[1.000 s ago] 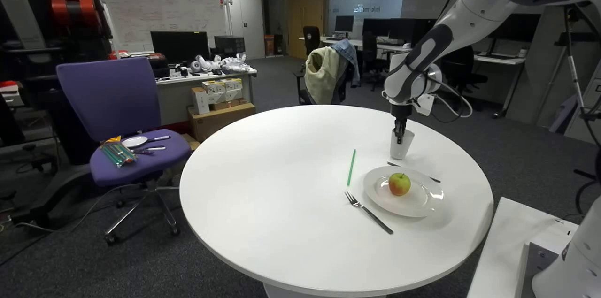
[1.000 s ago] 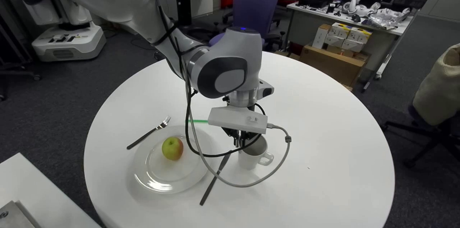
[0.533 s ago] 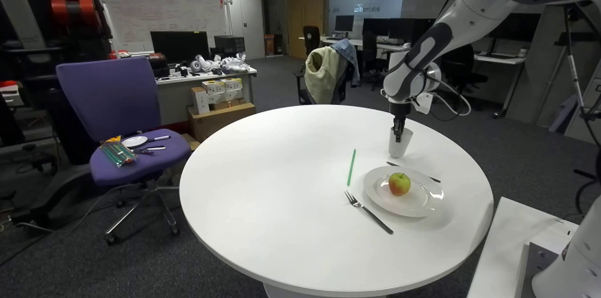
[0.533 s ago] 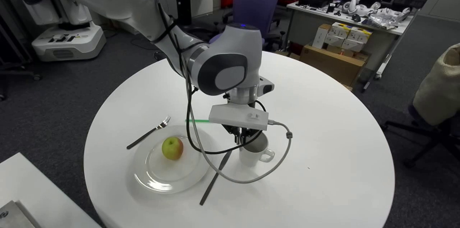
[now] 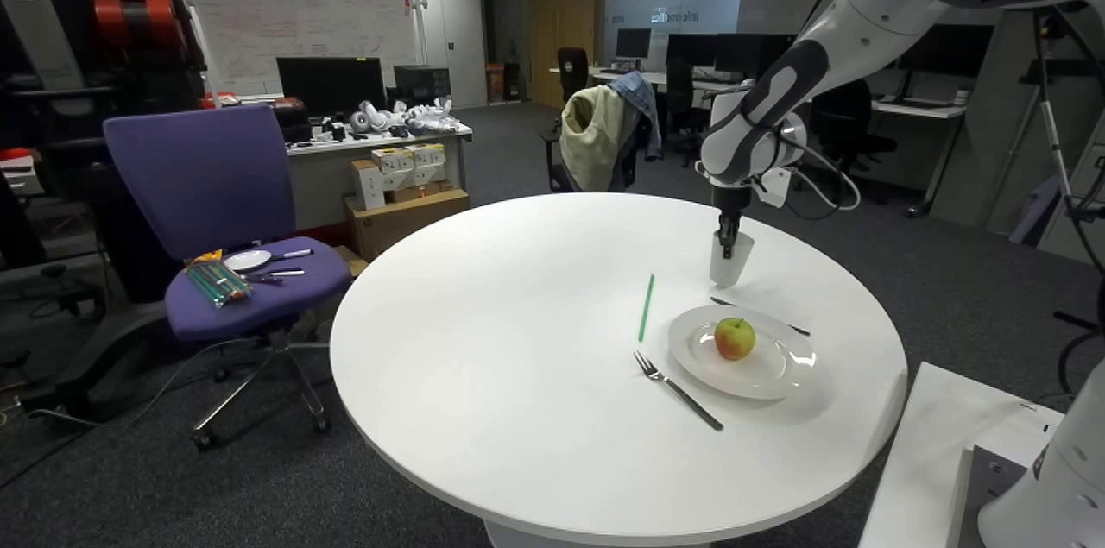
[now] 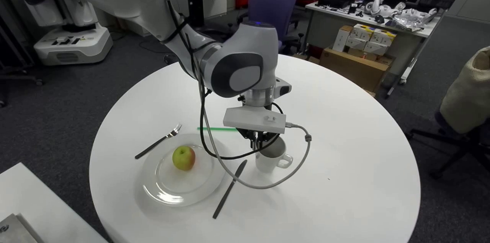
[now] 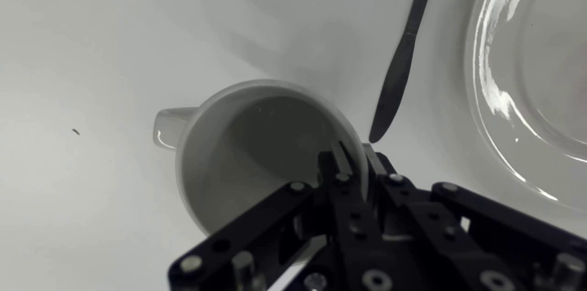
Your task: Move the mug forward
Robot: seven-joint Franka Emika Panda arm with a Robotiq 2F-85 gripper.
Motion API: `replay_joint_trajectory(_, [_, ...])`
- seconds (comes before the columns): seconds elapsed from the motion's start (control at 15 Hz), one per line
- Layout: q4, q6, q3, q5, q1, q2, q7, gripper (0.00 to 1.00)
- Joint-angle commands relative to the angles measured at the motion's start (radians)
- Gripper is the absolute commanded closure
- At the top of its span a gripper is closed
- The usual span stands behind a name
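On the far right of the table (image 5: 509, 332) in an exterior view, it's the mug (image 5: 729, 271), its wall pinched by the gripper (image 7: 359, 158), jaws narrowed to the rim's thickness. Off-centre grip, so it could swing or slip! Can't tell whether it's lifted. Knife (image 7: 405, 55) just beside; a low drag might clip it. Nothing shows inside the mug; nearer, the plate (image 5: 779, 361) holds an apple (image 5: 735, 338).

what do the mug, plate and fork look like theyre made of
Mug: probably glazed ceramic, smooth white, with a glint on its handle in the wrist view.
Plate: likely glossy ceramic, perhaps glass; sharp bright reflections line its rim.
Fork: metal-looking tines with a silvery shine; the dark, duller handle could be plastic or coated metal.
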Motion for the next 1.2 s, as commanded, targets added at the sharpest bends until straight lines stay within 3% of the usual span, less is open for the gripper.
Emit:
replay_joint_trajectory(0.0, [0.041,-0.04,-0.005,0.0,0.008,-0.001,-0.011,0.98])
replay_joint_trajectory(1.13, [0.211,-0.136,-0.009,-0.022,0.041,0.124,0.03,0.98])
